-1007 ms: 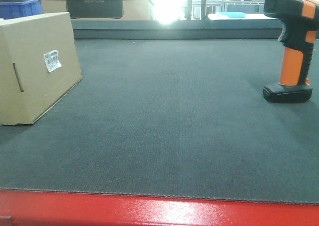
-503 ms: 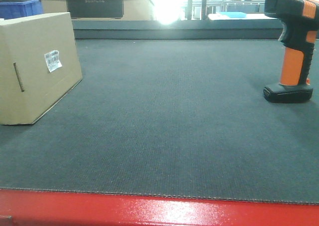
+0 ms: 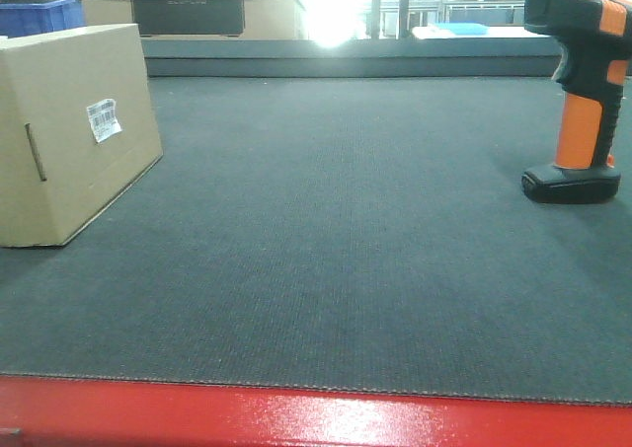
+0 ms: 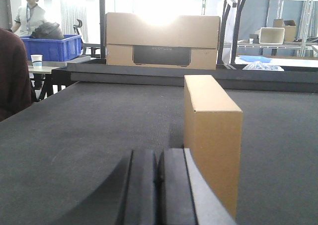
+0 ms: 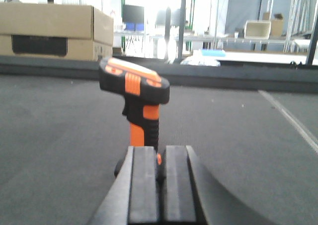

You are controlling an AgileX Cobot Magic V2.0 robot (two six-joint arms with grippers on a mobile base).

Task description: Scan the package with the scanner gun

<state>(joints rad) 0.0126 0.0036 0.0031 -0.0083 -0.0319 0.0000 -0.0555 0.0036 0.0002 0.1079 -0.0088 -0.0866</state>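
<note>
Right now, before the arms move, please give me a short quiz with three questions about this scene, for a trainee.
1. True or false: the scanner gun stands upright on its base, touched by no hand.
2. In the front view, the package lies on the grey mat: A) at the left, B) in the middle, C) at the right?
3. Fill in: the left hand and the right hand are both ____ and hold nothing.
Key: 1 true; 2 A; 3 shut.

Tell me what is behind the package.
Behind the package, past the table's raised dark edge, stands a larger tan box with a dark panel. The mat directly behind the package is hidden by it.
</note>
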